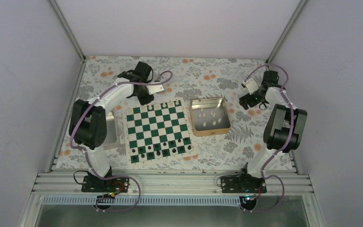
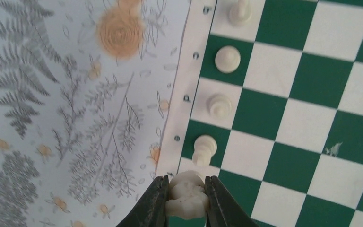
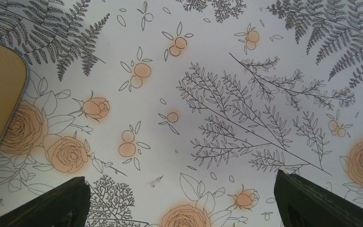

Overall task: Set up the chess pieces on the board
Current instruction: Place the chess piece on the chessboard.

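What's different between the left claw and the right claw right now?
The left claw is closed on a cream chess piece; the right claw is wide open and empty. The left claw is over the edge of the board; the right claw is over flowered cloth beside a tan tin. Both are dark and two-fingered.

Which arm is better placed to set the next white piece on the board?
Left. The left tool is shut on a white piece right over the board edge, beside the row of pieces already standing. The right tool is open and empty over the tablecloth, beside the tin.
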